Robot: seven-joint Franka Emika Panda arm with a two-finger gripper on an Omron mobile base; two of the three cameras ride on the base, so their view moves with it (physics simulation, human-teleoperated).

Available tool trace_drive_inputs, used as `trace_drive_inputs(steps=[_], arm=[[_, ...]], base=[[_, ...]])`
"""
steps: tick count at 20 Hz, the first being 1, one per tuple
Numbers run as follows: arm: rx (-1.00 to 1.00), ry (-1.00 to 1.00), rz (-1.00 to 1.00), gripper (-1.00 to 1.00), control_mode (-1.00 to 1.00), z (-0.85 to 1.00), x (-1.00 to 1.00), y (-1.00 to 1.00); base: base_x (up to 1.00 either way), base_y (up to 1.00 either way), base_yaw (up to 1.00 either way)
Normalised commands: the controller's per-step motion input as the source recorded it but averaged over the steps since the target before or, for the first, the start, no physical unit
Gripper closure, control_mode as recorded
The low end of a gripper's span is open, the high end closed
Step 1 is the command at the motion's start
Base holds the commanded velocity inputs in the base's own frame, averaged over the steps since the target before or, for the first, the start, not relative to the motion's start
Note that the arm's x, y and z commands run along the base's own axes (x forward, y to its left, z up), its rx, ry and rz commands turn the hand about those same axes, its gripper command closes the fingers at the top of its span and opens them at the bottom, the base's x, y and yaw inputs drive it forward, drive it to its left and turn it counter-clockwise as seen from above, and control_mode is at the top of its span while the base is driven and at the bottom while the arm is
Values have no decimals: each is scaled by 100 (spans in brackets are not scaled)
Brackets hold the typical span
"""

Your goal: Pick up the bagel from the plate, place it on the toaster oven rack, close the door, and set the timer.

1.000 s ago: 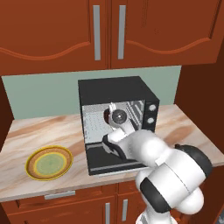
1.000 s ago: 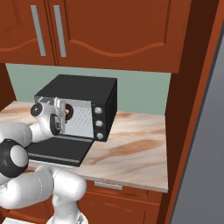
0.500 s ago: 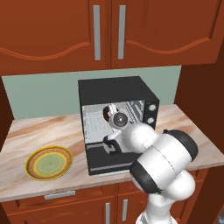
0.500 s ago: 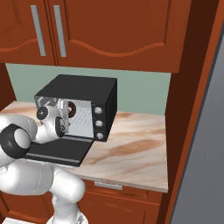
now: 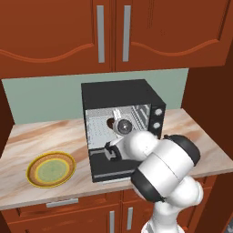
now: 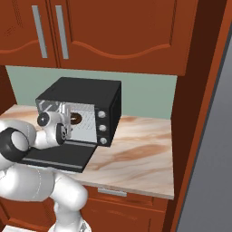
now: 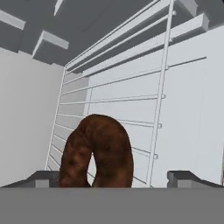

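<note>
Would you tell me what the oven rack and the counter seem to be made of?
The toaster oven rack looks like light grey metal wire: thin straight bars in a grid. The counter looks like polished marble or a laminate copy: beige surface with brown veining.

Place: a home kitchen, rendered.
Cupboards: reddish-brown wooden wall cabinets (image 5: 113,34) with long silver bar handles, matching base cabinets (image 5: 91,214) below.
Worktop: beige marble-patterned counter (image 6: 136,154) against a pale green backsplash (image 5: 41,98).
Appliance: black box-shaped toaster oven (image 5: 120,98) with its door down, on the counter.
Tableware: round yellow-rimmed plate (image 5: 51,169) beside the oven.
</note>
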Motion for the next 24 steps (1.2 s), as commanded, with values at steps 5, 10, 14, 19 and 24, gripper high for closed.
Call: trace_drive_inputs(steps=[5, 10, 14, 19, 24], arm=[[0, -11, 2, -100, -100, 62, -41, 7], [0, -1, 2, -100, -100, 77, -49, 0], [3, 16, 1, -100, -100, 99, -58, 0], [3, 51, 1, -100, -100, 90, -63, 2], [0, 62, 0, -100, -100, 80, -65, 11]], base=[[0, 0, 0], [0, 0, 0], [0, 0, 0], [0, 0, 0], [0, 0, 0]])
